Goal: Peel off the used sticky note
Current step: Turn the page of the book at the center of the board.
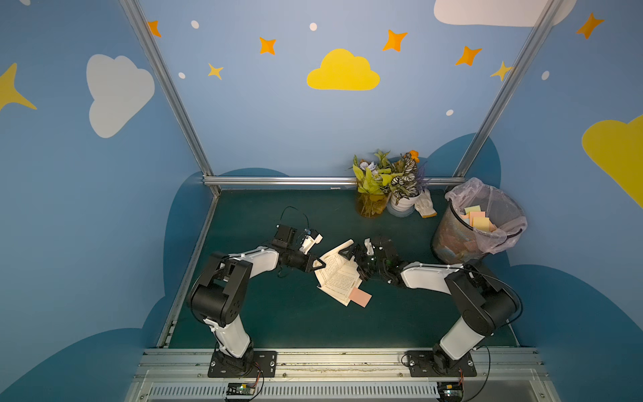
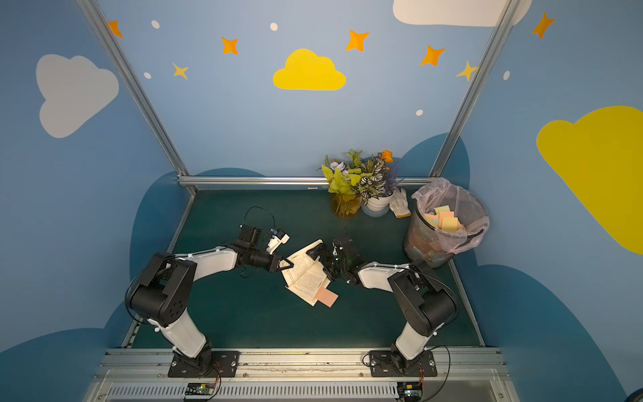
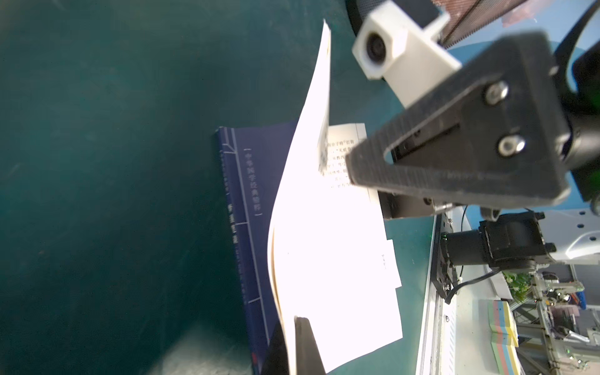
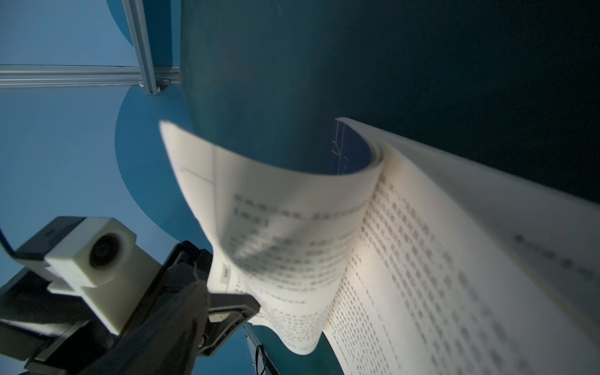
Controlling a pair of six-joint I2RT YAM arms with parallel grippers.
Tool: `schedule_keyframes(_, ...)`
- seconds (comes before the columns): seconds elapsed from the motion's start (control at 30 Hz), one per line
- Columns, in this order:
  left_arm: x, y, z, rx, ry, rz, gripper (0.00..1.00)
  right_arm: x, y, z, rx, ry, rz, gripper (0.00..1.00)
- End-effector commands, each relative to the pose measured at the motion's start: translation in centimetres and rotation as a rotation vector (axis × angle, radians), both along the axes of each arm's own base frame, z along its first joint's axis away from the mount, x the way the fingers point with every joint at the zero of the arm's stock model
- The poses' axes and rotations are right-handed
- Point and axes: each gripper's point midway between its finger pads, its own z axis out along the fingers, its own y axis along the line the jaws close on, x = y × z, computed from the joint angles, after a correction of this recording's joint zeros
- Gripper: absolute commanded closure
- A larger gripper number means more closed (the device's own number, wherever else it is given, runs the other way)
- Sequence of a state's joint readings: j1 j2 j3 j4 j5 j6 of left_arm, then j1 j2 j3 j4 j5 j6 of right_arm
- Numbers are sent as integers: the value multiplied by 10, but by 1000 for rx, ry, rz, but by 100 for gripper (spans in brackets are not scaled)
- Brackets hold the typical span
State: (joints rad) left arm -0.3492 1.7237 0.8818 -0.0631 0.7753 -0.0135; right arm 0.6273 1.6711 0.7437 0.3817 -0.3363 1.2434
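Count: 2 arms, 1 open book (image 1: 339, 275), 1 pink sticky note (image 1: 360, 297), 1 mesh bin (image 1: 449, 243) w/ plastic liner, 1 amber glass vase (image 1: 370, 209) and 1 white pot (image 1: 403, 205) of plants, 1 white glove (image 1: 425, 205). Several discarded notes in bin, yellow/orange/pink, exact no. unclear.

Writing: book pages in printed Chinese, too blurred to read in right wrist view. Dark blue cover in left wrist view, Chinese title approx. 中华国学经典精粹, not 100% sure. No brand marks legible.

Grip, left gripper (image 1: 319, 264): fingers (image 3: 305, 344) closed tight, pinching page edge on the book's left side; loose leaf beside it curled up off the stack.

Grip, right gripper (image 1: 353, 263): fingers (image 3: 438, 152) spread wide, nothing held, over right-hand page toward far end. Contact w/ paper: can't tell.

Note pos: stuck at near-right corner of right-hand page, roughly half hanging past page edge over green worktop (image 1: 261, 313). Lying flat, not peeled. Neither gripper touching it.
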Motion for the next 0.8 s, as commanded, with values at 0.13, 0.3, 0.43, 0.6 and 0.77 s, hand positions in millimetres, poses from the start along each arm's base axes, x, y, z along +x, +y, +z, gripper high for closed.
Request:
schedule_keyframes(0.13, -22, -10, 4, 91, -79, -106, 97, 11, -2, 8, -43, -10, 26, 2)
schedule_keyframes(0.3, -34, -26, 18, 107, -165, -203, 79, 10, -6, -1, -46, 31, 21, 2)
schedule_keyframes(0.43, -38, -32, 37, 107, -218, -245, 40, 6, -8, -6, -44, 53, 21, 3)
schedule_keyframes(0.6, -52, -37, 61, 88, -240, -310, 18, 2, -12, -4, -44, 45, 10, 9)
schedule_keyframes(0.77, -66, -37, 77, 85, -275, -344, 11, -2, -17, 2, -57, 38, 0, 32)
